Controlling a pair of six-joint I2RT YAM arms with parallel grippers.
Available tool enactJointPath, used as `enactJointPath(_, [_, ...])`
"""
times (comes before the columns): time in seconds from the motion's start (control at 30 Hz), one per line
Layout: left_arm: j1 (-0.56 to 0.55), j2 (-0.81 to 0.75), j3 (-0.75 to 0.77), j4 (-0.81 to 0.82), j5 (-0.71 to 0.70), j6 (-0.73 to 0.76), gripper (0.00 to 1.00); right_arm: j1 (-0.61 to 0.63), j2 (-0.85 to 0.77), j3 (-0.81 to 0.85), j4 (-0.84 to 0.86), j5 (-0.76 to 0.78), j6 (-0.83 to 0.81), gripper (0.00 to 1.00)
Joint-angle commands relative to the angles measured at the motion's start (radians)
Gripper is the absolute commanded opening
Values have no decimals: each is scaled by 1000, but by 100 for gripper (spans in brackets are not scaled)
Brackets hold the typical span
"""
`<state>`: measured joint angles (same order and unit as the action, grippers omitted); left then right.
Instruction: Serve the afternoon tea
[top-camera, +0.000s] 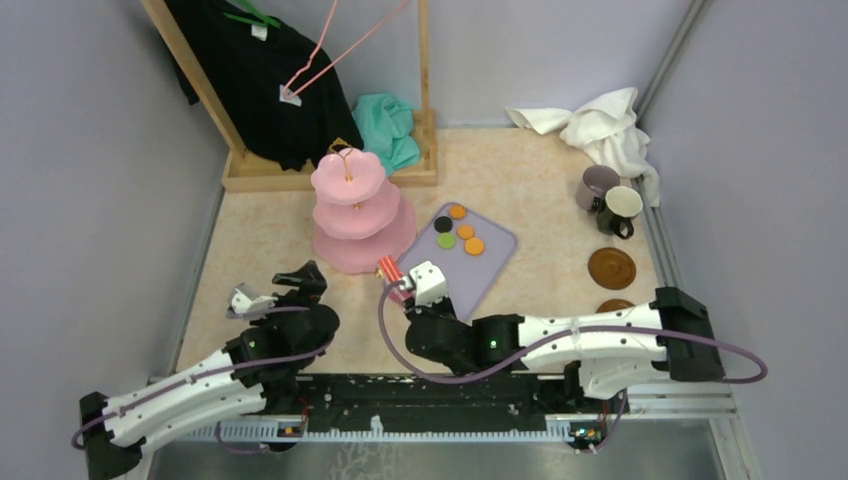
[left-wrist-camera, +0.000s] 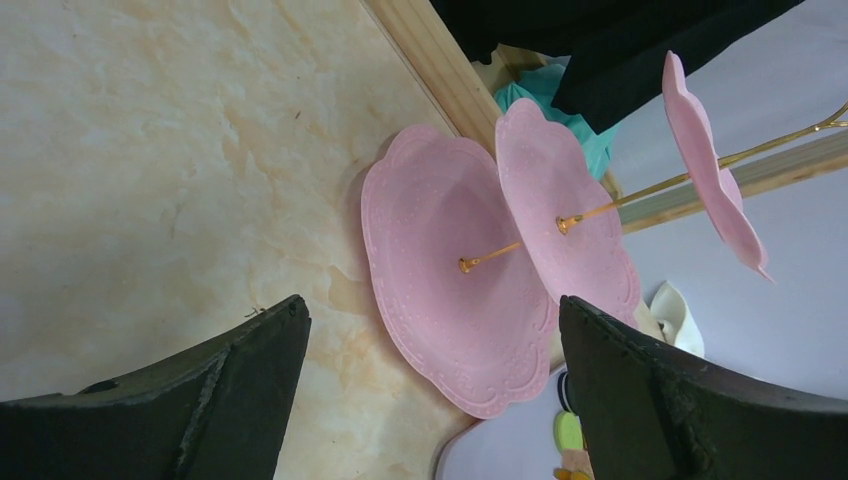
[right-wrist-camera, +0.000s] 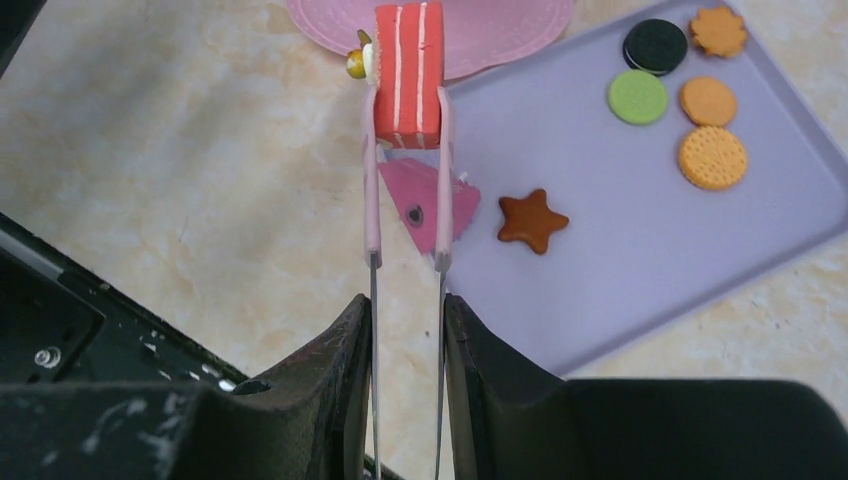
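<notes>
My right tool (right-wrist-camera: 407, 320) is clenched on a pair of thin pink tongs (right-wrist-camera: 371, 200). Their tips pinch a red-and-white striped toy cake slice (right-wrist-camera: 408, 75) by its flat sides. It is raised over the marbled beige surface (right-wrist-camera: 200, 180), just near of the pink three-tier scalloped stand (top-camera: 355, 215) and left of the flat lilac tray (right-wrist-camera: 640, 260).

The slice looks light and stiff, but I judge the slim, springy tongs a weak hold. It could pivot or slip if tilted, so the broad faces are the place to squeeze.

My left tool (left-wrist-camera: 430, 350) hangs released, jaws wide, facing the stand's three tiers.

Counted on the tray:
- three orange toy biscuits (right-wrist-camera: 712, 157), one with a frilled edge
- one black round (right-wrist-camera: 655, 45)
- one green round (right-wrist-camera: 637, 97)
- one brown star (right-wrist-camera: 532, 220)
- one pink wedge (right-wrist-camera: 430, 205), lying under the tongs by the tray's edge

At the far right stand two mugs, one mauve mug (top-camera: 597, 183) and one cream mug (top-camera: 625, 205). Two brown saucers (top-camera: 611, 267) lie nearer, the second partly hidden by my right arm.
</notes>
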<state>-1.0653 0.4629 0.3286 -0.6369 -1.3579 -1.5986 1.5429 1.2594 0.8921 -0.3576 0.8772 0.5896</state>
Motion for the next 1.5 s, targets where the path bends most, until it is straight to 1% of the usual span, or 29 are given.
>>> enactJointPath(0.0, [-4,44,48,-171,-70,-198,99,-83,64,44,226,-141,-136,4])
enactJointPath(0.13, [-5,72,60,-205,-78,-252,99,-154,146,76,296,-239,-174,4])
enactJointPath(0.3, [-5,82,61,-207,-82,-261,99,-218,226,118,392,-322,-227,4])
enactJointPath(0.47, [-5,80,56,-210,-83,-267,99,-280,316,191,434,-400,-249,4])
enactJointPath(0.7, [-5,77,43,-220,-82,-290,99,-329,472,308,469,-470,-260,4])
enactJointPath(0.9, [-5,72,33,-240,-84,-324,99,-348,560,349,542,-462,-270,4])
enactJointPath(1.07, [-5,69,20,-244,-83,-338,99,-359,601,353,636,-436,-287,4])
enactJointPath(1.47, [-5,70,0,-244,-81,-359,99,-382,696,391,756,-364,-294,4])
